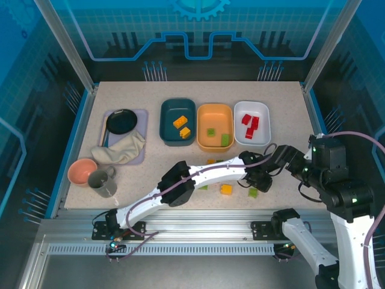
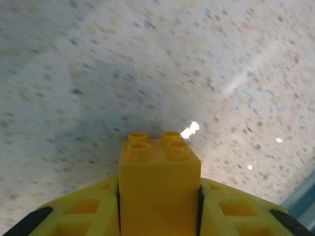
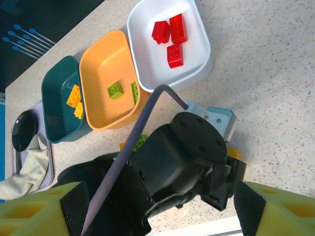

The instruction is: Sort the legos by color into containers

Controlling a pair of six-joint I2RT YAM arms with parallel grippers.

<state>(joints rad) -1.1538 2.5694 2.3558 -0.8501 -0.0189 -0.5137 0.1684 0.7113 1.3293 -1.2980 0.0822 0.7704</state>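
Left tool [image 2: 158, 191] was clamped on a small orange-yellow plastic lego brick [image 2: 160, 162], studs up, with its yellow fingers [image 2: 88, 211] flush on both side faces. I couldn't tell if the brick had cleared the speckled beige worktop [image 2: 147, 59]. From above, that tool [image 1: 257, 179] sat near the front edge, at 5 o'clock from the shallow orange plastic bin [image 1: 201, 129]. Right tool [image 3: 160, 216] hung over the left arm's wrist, fingers wide apart, holding nothing.

Step, as I judged it: secure the grasp, then carry the brick to the dark teal plastic bin [image 1: 163, 123], at 10 o'clock from the left tool, where two matching yellow bricks [image 1: 179, 122] lay. To do it well:
- Lift straight up first.
- Pass high over the orange bin's rim.
- Release low inside the teal bin.
- Mind the right arm crowding close.

Green bricks [image 1: 225, 139] sat in the orange bin, red bricks [image 1: 249, 123] in the white plastic bin [image 1: 237, 117]. A loose yellow brick [image 1: 226, 189] lay at 8 o'clock of the left tool, and a loose green brick [image 1: 253, 192] at 6.
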